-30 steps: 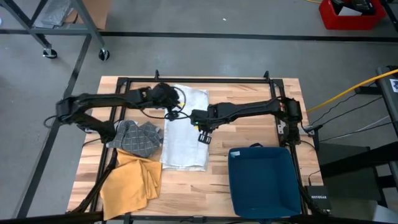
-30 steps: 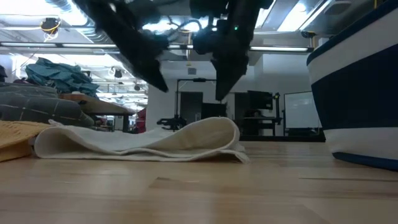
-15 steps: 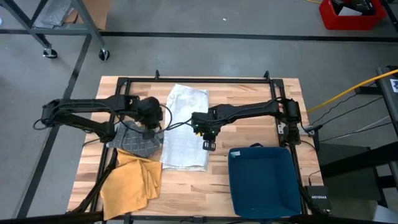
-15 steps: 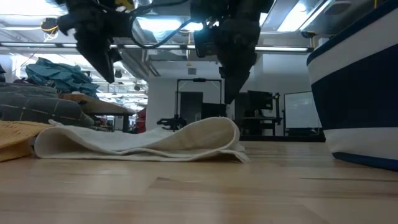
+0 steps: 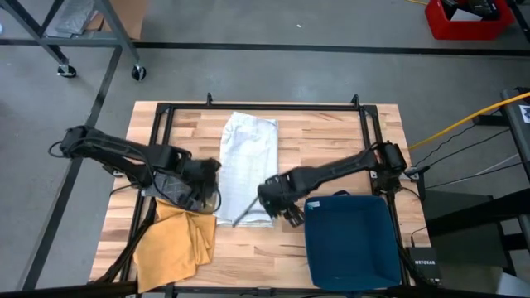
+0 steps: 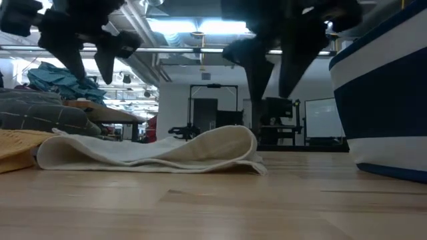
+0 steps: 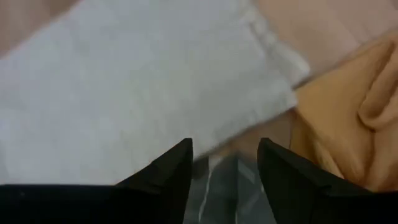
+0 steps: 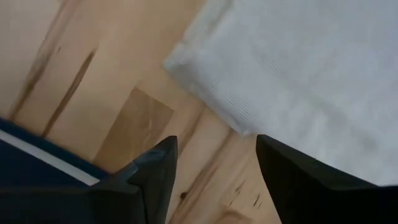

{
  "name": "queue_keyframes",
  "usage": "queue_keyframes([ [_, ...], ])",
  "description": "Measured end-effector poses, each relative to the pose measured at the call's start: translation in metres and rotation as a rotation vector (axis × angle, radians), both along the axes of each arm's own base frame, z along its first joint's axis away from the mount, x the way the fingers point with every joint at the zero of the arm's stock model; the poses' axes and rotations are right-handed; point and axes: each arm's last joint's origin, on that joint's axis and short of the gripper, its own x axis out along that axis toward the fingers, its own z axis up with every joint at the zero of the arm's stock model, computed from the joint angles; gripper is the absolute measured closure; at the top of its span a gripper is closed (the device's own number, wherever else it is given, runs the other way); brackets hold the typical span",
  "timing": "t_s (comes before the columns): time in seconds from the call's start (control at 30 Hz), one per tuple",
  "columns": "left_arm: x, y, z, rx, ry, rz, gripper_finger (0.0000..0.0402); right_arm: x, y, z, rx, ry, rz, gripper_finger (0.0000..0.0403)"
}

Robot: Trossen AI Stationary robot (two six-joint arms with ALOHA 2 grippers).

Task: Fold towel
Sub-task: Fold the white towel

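A white towel (image 5: 247, 165), folded into a long strip, lies flat on the wooden table and runs from the far side to the near side; its near end (image 6: 220, 148) humps up a little. My left gripper (image 5: 209, 192) hovers open above the towel's near left corner (image 7: 273, 68). My right gripper (image 5: 280, 209) hovers open above the near right corner (image 8: 186, 65). In the low view both grippers, left (image 6: 88, 63) and right (image 6: 273, 75), hang well above the cloth and touch nothing.
A grey checked cloth (image 5: 172, 184) lies under my left arm, left of the towel. A yellow cloth (image 5: 175, 240) sits near the front left; its edge (image 7: 348, 118) is close to the left fingers. A dark blue bin (image 5: 352, 240) stands just right of my right gripper.
Both grippers have travelled from over the towel's middle toward the table's near edge, the left one also drifting left and the right one right, ending above the towel's near corners. Both have opened on the way. The towel has stayed as it lay.
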Motion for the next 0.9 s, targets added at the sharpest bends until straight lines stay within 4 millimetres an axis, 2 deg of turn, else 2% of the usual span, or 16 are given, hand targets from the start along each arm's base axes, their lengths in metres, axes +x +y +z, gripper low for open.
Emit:
queue_keyframes([
  [0.1, 0.009, -0.014, -0.012, 0.053, -0.007, -0.088, 0.0231, -0.001, 0.014, 0.001, -0.061, -0.05, 0.061, 0.0178],
  [0.23, 0.017, -0.028, -0.031, 0.147, 0.041, -0.186, 0.0231, 0.004, 0.023, -0.004, -0.112, -0.101, 0.078, 0.0178],
  [0.4, 0.019, -0.041, -0.062, 0.198, 0.165, -0.244, 0.0231, 0.011, 0.028, -0.024, -0.126, -0.073, 0.083, 0.0178],
  [0.53, 0.022, -0.049, -0.079, 0.29, 0.207, -0.253, 0.0231, 0.014, 0.028, -0.043, -0.148, -0.02, 0.085, 0.0178],
  [0.7, 0.032, -0.058, -0.09, 0.311, 0.159, -0.241, 0.0231, 0.016, 0.029, -0.058, -0.169, 0.011, 0.084, 0.0178],
  [0.9, 0.043, -0.063, -0.094, 0.269, 0.076, -0.179, 0.0231, 0.018, 0.03, -0.071, -0.138, 0.052, 0.093, 0.0178],
])
